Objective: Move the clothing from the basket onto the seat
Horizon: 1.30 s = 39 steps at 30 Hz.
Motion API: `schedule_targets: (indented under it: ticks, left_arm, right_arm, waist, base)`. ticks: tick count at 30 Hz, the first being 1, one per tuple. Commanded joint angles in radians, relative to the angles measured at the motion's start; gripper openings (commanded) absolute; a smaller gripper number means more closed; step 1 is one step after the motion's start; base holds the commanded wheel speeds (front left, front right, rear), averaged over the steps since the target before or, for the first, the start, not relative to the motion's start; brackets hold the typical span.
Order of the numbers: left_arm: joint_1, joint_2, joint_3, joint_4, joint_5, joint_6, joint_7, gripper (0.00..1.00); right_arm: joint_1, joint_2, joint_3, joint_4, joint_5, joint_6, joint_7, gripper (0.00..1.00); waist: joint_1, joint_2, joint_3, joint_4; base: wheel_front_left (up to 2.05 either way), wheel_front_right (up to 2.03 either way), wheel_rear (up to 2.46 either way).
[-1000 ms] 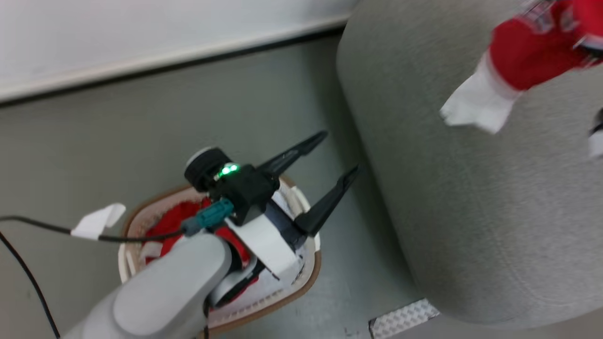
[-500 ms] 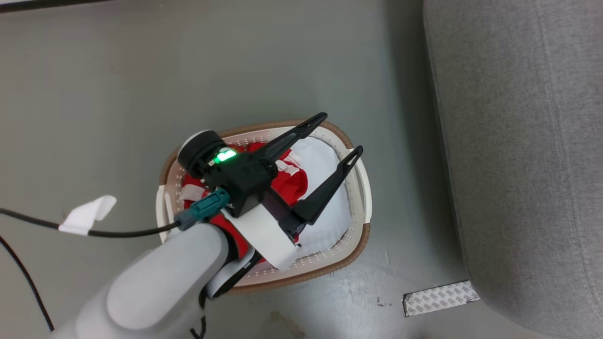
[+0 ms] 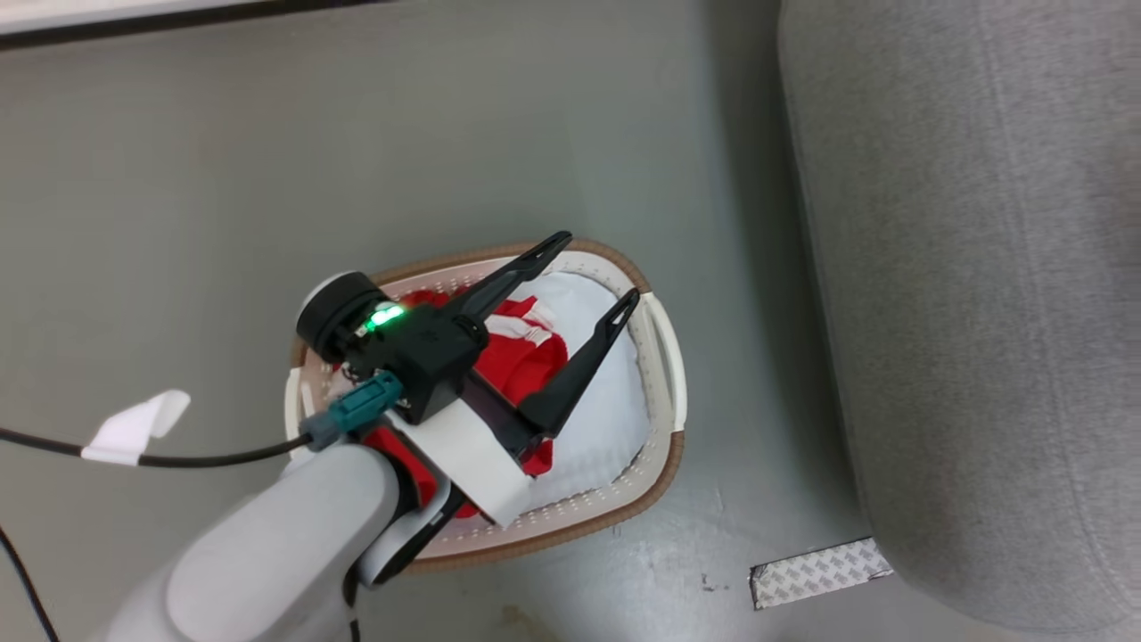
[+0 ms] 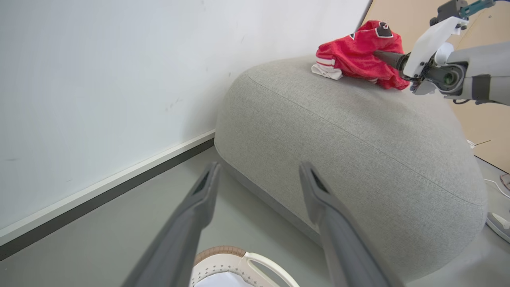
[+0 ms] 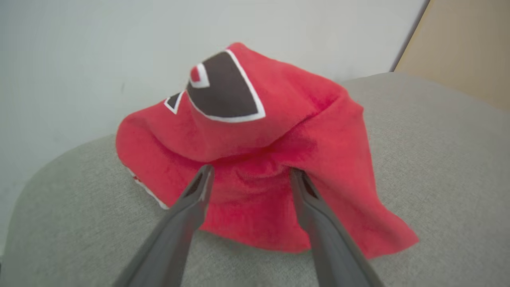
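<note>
— While our left pincer (image 3: 596, 267) hangs open over the basket (image 3: 670, 383), where's the clothing (image 3: 524, 357)?

— Straight below it, heaped toward the basket's left end; our right pincer (image 5: 251, 170), fingers spread, noses one garment (image 5: 239, 131) atop the seat (image 5: 418, 151).

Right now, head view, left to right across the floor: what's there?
white tag on the black cable → basket → seat
</note>
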Motion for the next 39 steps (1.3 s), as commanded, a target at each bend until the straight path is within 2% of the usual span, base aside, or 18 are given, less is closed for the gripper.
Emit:
schedule_targets:
  ticks: [1,5,10,15,22,25,30,33,39]
  left_arm:
    - [0.015,0.004,0.002,-0.005,-0.012,0.006,-0.004,1.0]
    - [0.042,0.0,0.003,0.005,-0.031,0.015,-0.017,1.0]
    - [0.09,-0.008,0.009,0.04,-0.051,0.025,-0.061,1.0]
    - [0.174,-0.02,0.035,0.087,-0.089,0.044,-0.113,1.0]
    - [0.315,-0.037,0.103,0.127,-0.107,0.074,-0.138,1.0]
    - [0.397,-0.06,0.179,0.118,-0.086,0.086,-0.139,1.0]
    - [0.548,-0.115,0.33,0.132,-0.03,0.077,-0.138,1.0]
    - [0.633,-0.155,0.428,0.142,0.01,0.057,-0.139,1.0]
    - [0.753,-0.225,0.585,0.168,0.097,-0.006,-0.139,1.0]
  right_arm:
    - [0.026,0.023,0.002,-0.022,-0.02,-0.003,-0.005,1.0]
    - [0.102,0.103,0.058,-0.075,-0.015,-0.003,-0.004,1.0]
    - [0.247,0.161,0.181,-0.196,0.041,-0.003,-0.005,1.0]
    - [0.423,0.181,0.305,-0.384,0.111,-0.003,-0.005,1.0]
    - [0.626,0.195,0.392,-0.607,0.144,-0.002,-0.003,1.0]
    - [0.714,0.197,0.438,-0.684,0.187,-0.003,-0.003,1.0]
    - [0.847,0.197,0.495,-0.767,0.21,-0.003,-0.003,1.0]
    - [0.91,0.198,0.539,-0.798,0.173,-0.002,-0.003,1.0]
    - [0.991,0.196,0.604,-0.817,0.18,-0.003,-0.003,1.0]
  waist:
    - [-0.0001,0.0,-0.025,-0.022]
    - [-0.0001,0.0,-0.077,-0.051]
    - [-0.0001,0.0,-0.168,-0.067]
    - [-0.0001,0.0,-0.273,-0.058]
    - [-0.0001,0.0,-0.408,-0.025]
    - [-0.0001,0.0,-0.469,0.001]
    - [-0.0001,0.0,-0.559,0.043]
    - [-0.0001,0.0,-0.599,0.062]
    - [-0.0001,0.0,-0.633,0.087]
  base:
    - [0.0,0.0,0.0]
    - [0.0,0.0,0.0]
    - [0.0,0.0,0.0]
    - [0.0,0.0,0.0]
    - [0.0,0.0,0.0]
    - [0.0,0.0,0.0]
    - [0.0,0.0,0.0]
    - [0.0,0.0,0.0]
    - [0.0,0.0,0.0]
